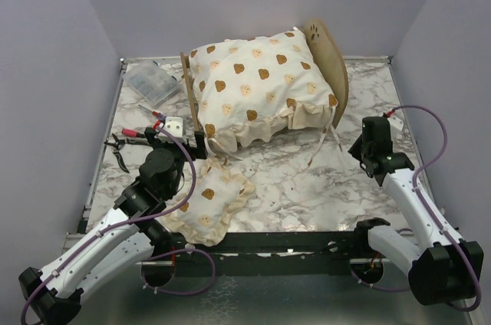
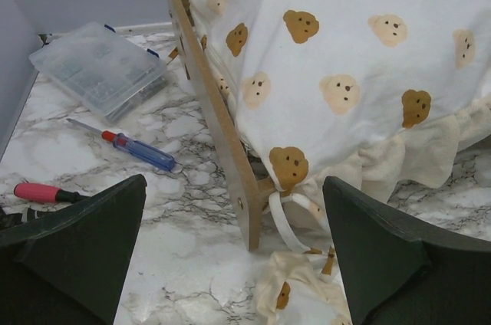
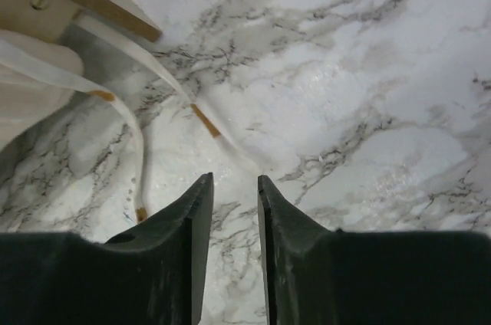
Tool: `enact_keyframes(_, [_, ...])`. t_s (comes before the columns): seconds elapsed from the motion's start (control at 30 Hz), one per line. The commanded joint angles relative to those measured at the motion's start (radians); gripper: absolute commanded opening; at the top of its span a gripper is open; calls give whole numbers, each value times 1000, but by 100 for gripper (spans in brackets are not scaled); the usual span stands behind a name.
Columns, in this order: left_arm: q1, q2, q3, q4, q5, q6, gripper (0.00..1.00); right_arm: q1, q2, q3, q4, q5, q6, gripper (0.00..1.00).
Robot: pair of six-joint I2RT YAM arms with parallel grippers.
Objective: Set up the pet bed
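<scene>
White shells dotted with tiny screws are seen on the left arm (image 1: 107, 244) and right arm (image 1: 414, 202). Joints are done in black, purple cables (image 1: 446, 135) are looped alongside, and the jaws are moulded as dark wedges.

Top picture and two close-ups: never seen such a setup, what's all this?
Two robot arms, left and right, are bolted at the near edge of a marble-look table. The top picture looks down from behind them; each close-up comes from a wrist camera. On the table stands a wooden pet bed with a bear-print cushion on it, a matching pillow in front. A clear parts box and blue-handled screwdriver lie left. The left fingers gape by the footboard; the right fingers, slightly apart, hover over the table. Neither holds anything.
</scene>
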Motion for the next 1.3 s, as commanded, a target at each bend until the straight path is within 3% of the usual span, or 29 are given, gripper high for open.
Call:
enact_keyframes(0.0, [4,-3,-6,-8,35,15,99,-8,36,107,51,-24,-148,38])
enact_keyframes(0.2, [3,19,1,-9,48,20,99,-8,170,281,170,-125,-328,61])
enact_keyframes(0.43, [3,110,92,-50,173,-7,99,-17,357,418,333,-205,-433,80])
enact_keyframes(0.6, [4,216,162,-84,306,-60,99,-20,489,467,382,-200,-439,82])
enact_keyframes(0.73, [3,284,197,-75,365,-150,99,-18,527,497,365,-341,-454,77])
enact_keyframes(0.97, [4,406,237,-50,452,-250,99,41,479,441,369,-534,-328,75])
enact_keyframes(1.27, [-8,574,299,-20,551,-336,99,223,478,451,388,-480,-191,76])
